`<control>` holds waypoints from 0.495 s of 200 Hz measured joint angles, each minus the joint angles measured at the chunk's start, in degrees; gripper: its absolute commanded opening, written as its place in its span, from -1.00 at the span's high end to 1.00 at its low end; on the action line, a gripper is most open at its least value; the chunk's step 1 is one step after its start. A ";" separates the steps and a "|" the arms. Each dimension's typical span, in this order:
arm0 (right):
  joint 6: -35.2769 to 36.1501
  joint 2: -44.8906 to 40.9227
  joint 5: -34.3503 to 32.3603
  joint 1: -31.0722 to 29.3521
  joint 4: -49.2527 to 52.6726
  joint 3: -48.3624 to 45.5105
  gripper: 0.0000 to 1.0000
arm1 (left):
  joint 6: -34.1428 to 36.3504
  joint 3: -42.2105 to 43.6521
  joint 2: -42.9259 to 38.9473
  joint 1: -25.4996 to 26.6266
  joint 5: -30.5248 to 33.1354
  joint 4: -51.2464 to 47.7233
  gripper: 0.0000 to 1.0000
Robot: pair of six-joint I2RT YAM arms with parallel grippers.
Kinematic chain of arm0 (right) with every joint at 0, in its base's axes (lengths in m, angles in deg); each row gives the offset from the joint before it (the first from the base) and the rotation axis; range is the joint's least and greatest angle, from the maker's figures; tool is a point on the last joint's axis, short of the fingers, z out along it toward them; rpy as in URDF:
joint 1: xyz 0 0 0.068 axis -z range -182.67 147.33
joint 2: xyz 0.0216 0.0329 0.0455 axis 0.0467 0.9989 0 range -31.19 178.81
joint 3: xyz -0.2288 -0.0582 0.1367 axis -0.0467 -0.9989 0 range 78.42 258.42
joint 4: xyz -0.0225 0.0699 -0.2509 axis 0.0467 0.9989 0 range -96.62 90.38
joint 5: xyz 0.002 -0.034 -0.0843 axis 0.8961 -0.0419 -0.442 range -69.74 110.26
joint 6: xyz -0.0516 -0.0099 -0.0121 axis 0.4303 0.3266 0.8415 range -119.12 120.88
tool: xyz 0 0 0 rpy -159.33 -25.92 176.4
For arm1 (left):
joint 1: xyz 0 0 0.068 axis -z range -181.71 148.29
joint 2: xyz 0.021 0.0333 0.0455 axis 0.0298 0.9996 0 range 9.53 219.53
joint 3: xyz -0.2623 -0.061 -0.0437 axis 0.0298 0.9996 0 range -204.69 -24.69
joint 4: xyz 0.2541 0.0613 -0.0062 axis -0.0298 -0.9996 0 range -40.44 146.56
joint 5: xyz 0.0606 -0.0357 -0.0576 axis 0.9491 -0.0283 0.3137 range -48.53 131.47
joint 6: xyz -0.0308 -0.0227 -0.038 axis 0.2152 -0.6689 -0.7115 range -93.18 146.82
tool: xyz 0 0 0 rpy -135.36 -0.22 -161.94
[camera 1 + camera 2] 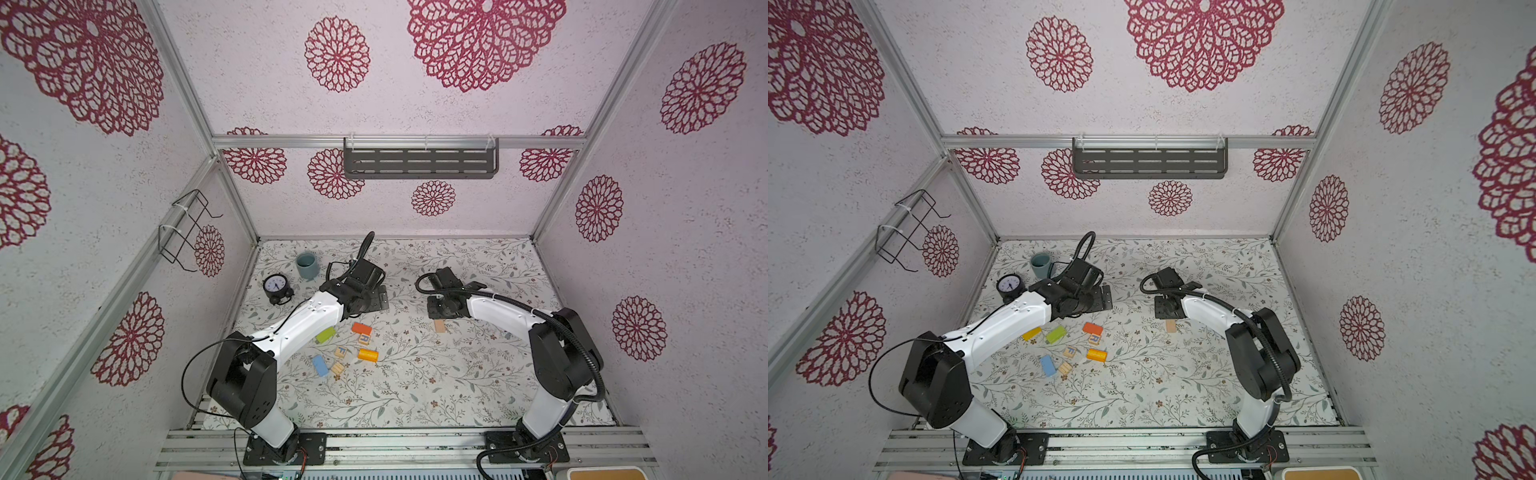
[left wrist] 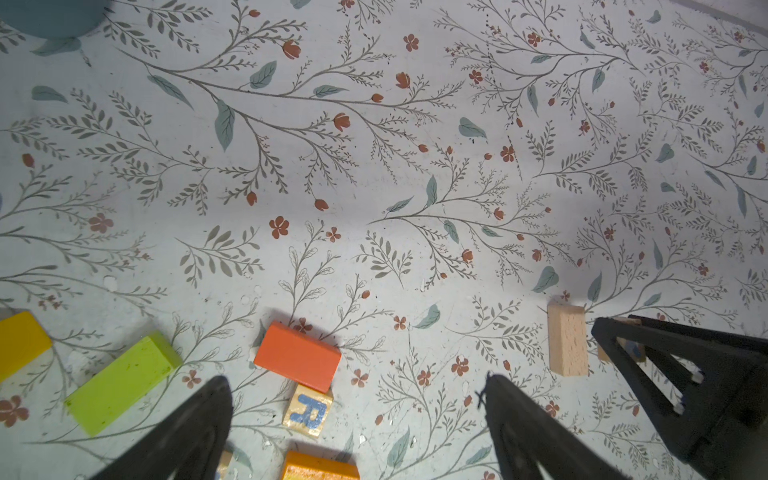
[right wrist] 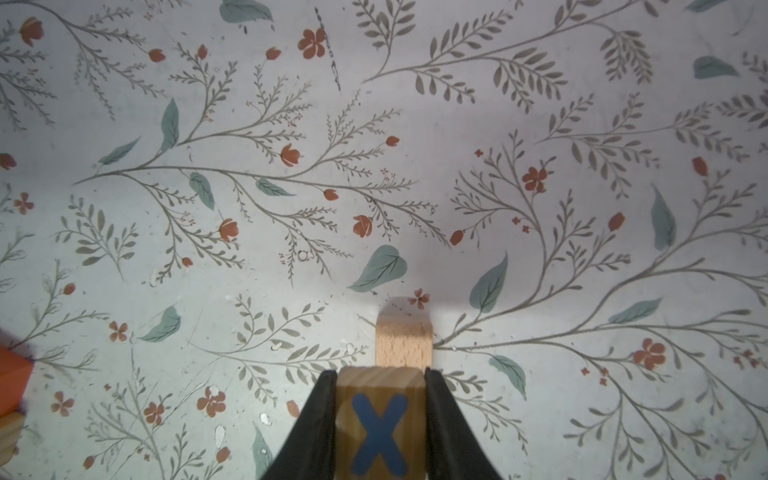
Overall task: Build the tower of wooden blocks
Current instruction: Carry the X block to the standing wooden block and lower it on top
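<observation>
Wood, probably light and stiff, so squeeze flat opposite faces. In a top view the wood blocks (image 1: 340,352) lie loose, no tower yet, bare worktop (image 1: 457,386) all round. Left wrist: left fingers (image 2: 199,419) spread, R cube (image 2: 308,410) below the gap. Right wrist: right fingers (image 3: 316,419) pinch the X cube (image 3: 380,424), plain plank (image 3: 403,345) just past their tips.

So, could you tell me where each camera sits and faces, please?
Both top views: high in front, looking down and back over the table; left arm, right arm show.
Left wrist: on that arm, looks down past open jaws at the orange block.
Right wrist: on that arm, looks down past jaws shut on the X cube.
Wrist views share the pale block.
</observation>
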 measured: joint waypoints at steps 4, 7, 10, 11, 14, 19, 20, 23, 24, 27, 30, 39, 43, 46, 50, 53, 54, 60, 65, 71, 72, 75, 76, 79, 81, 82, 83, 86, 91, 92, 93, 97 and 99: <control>0.09 0.31 0.04 0.04 0.00 0.22 0.42 | 0.02 0.00 0.09 -0.07 -0.07 0.00 -0.95; 0.11 0.50 0.04 0.09 -0.02 0.33 0.42 | 0.00 0.00 0.09 -0.11 -0.11 0.00 -0.95; 0.22 0.70 0.07 0.11 0.00 0.46 0.42 | 0.00 0.00 0.11 -0.15 -0.17 0.02 -0.95; 0.26 0.81 0.07 0.13 0.00 0.52 0.42 | 0.00 0.00 0.13 -0.17 -0.20 0.04 -0.95; 0.33 0.92 0.07 0.13 -0.02 0.63 0.42 | 0.00 0.00 0.13 -0.22 -0.24 0.07 -0.95; 0.46 1.18 0.13 0.20 -0.07 0.76 0.42 | 0.02 0.00 0.15 -0.28 -0.31 0.15 -0.95; 0.46 1.22 0.15 0.22 -0.07 0.79 0.42 | 0.00 0.00 0.15 -0.31 -0.33 0.17 -0.95; 0.52 1.38 0.13 0.24 -0.07 0.87 0.42 | 0.02 0.00 0.15 -0.33 -0.42 0.24 -0.95; 0.50 1.42 0.15 0.24 -0.07 0.87 0.42 | 0.00 0.00 0.15 -0.33 -0.42 0.26 -0.95; 0.52 1.53 0.17 0.28 -0.07 0.92 0.42 | 0.02 0.00 0.17 -0.35 -0.48 0.33 -0.95; 0.55 1.66 0.20 0.31 -0.11 0.98 0.42 | 0.00 0.02 0.20 -0.39 -0.55 0.39 -0.95; 0.61 1.92 0.17 0.42 -0.15 1.03 0.42 | 0.00 0.02 0.22 -0.42 -0.72 0.44 -0.95; 0.63 2.03 0.17 0.50 -0.13 1.03 0.42 | 0.00 0.02 0.24 -0.42 -0.79 0.46 -0.95; 0.66 2.08 0.20 0.52 -0.11 1.03 0.42 | 0.02 0.04 0.24 -0.44 -0.83 0.46 -0.95; 0.72 2.19 0.20 0.61 -0.09 1.03 0.42 | 0.00 0.04 0.28 -0.44 -0.90 0.46 -0.95; 0.74 2.25 0.17 0.66 -0.09 1.03 0.42 | 0.00 0.04 0.28 -0.44 -0.92 0.48 -0.95; 0.76 2.25 0.15 0.66 -0.11 1.03 0.42 | 0.00 0.04 0.31 -0.44 -0.94 0.48 -0.95; 0.96 2.36 0.17 0.76 -0.11 1.03 0.42 | 0.00 0.11 0.35 -0.44 -1.01 0.55 -0.95; 1.05 2.40 0.17 0.83 -0.09 1.03 0.42 | 0.00 0.24 0.37 -0.44 -1.05 0.68 -0.95; 1.09 2.47 0.17 0.87 -0.09 1.03 0.42 | 0.00 0.42 0.39 -0.44 -1.07 0.85 -0.95; 1.09 2.47 0.17 0.90 -0.09 1.03 0.42 | 0.00 0.42 0.39 -0.44 -1.09 0.87 -0.95; 1.11 2.49 0.17 0.92 -0.09 1.03 0.42 | 0.00 0.50 0.42 -0.46 -1.09 0.92 -0.95; 1.11 2.51 0.17 0.92 -0.09 1.03 0.42 | 0.00 0.52 0.44 -0.46 -1.09 0.92 -0.95; 1.11 2.51 0.17 0.94 -0.09 1.03 0.42 | 0.00 0.61 0.46 -0.46 -1.09 0.94 -0.95; 1.11 2.54 0.15 0.94 -0.11 1.03 0.42 | 0.00 0.63 0.48 -0.46 -1.09 0.94 -0.95; 1.11 2.56 0.15 0.94 -0.11 1.03 0.42 | 0.00 0.66 0.50 -0.46 -1.09 0.94 -0.95; 1.14 2.56 0.17 0.94 -0.11 1.03 0.42 | 0.00 0.68 0.50 -0.46 -1.09 0.94 -0.95; 1.11 2.56 0.17 0.94 -0.11 1.03 0.42 | 0.00 0.72 0.55 -0.46 -1.09 0.96 -0.95; 1.11 2.60 0.20 0.94 -0.11 1.03 0.42 | 0.00 0.81 0.61 -0.46 -1.09 1.01 -0.95; 1.11 2.60 0.20 0.94 -0.11 1.03 0.42 | 0.00 0.83 0.61 -0.46 -1.09 1.01 -0.95; 1.14 2.60 0.20 0.94 -0.11 1.03 0.42 | 0.00 0.85 0.63 -0.46 -1.09 1.03 -0.95; 1.11 2.62 0.20 0.94 -0.11 1.01 0.42 | 0.00 0.94 0.70 -0.48 -1.09 1.05 -0.95; 1.11 2.62 0.20 0.94 -0.11 1.01 0.42 | 0.00 0.96 0.72 -0.48 -1.09 1.05 -0.95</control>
